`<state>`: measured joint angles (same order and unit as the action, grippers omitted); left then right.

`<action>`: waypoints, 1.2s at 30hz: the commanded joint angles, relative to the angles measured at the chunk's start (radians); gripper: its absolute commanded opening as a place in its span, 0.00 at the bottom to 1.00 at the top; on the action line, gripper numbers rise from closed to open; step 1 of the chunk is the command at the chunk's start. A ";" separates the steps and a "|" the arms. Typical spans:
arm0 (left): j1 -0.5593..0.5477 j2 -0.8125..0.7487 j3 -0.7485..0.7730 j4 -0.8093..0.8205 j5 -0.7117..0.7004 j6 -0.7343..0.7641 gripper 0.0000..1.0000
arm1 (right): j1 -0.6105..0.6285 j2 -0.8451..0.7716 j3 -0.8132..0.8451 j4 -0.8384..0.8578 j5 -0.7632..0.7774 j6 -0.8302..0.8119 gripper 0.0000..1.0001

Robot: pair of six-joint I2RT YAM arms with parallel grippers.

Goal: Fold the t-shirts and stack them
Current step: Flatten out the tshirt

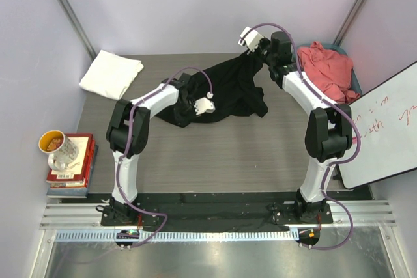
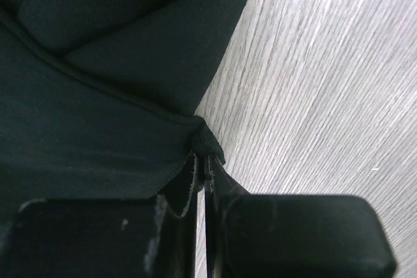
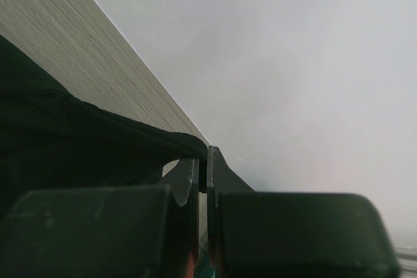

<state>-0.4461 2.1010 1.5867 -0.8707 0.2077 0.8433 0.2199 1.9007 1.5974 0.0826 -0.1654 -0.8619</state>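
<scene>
The black t-shirt (image 1: 228, 86) is lying mid-table; the left gripper (image 2: 202, 164) is pinching fully closed on its hem at the shirt's nine o'clock side; the right gripper (image 3: 203, 161) is clamping tight on its one o'clock corner, holding that raised.

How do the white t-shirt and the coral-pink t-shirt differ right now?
The white t-shirt lies folded in a flat, neat rectangle; the coral-pink t-shirt is a crumpled heap. The white t-shirt sits at the far left corner of the table, the coral-pink t-shirt at the far right. Both show no print.
</scene>
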 commanded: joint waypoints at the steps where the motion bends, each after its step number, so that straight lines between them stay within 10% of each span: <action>1: -0.005 -0.019 -0.025 0.032 -0.049 -0.039 0.00 | -0.010 -0.031 0.038 0.060 0.018 0.006 0.01; 10: 0.055 -0.214 0.179 0.180 -0.321 0.011 0.00 | -0.014 -0.043 0.027 0.081 0.099 -0.080 0.01; 18: 0.124 -0.167 0.380 0.620 -0.637 0.235 0.00 | -0.030 0.109 0.165 0.446 0.374 -0.195 0.01; 28: 0.210 -0.249 0.411 0.969 -0.608 0.405 0.00 | -0.022 0.026 0.259 0.658 0.455 -0.405 0.01; 32: 0.268 -0.410 0.307 0.923 -0.498 0.317 0.00 | 0.042 -0.233 0.248 0.319 0.494 -0.303 0.01; 36: 0.293 -0.654 0.175 0.658 -0.297 0.248 0.00 | 0.055 -0.501 0.305 -0.474 0.117 -0.184 0.01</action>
<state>-0.1875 1.7412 1.8351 -0.0975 -0.2783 1.1728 0.2546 1.7672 1.8050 0.1692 0.1951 -1.1301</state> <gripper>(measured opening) 0.009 0.050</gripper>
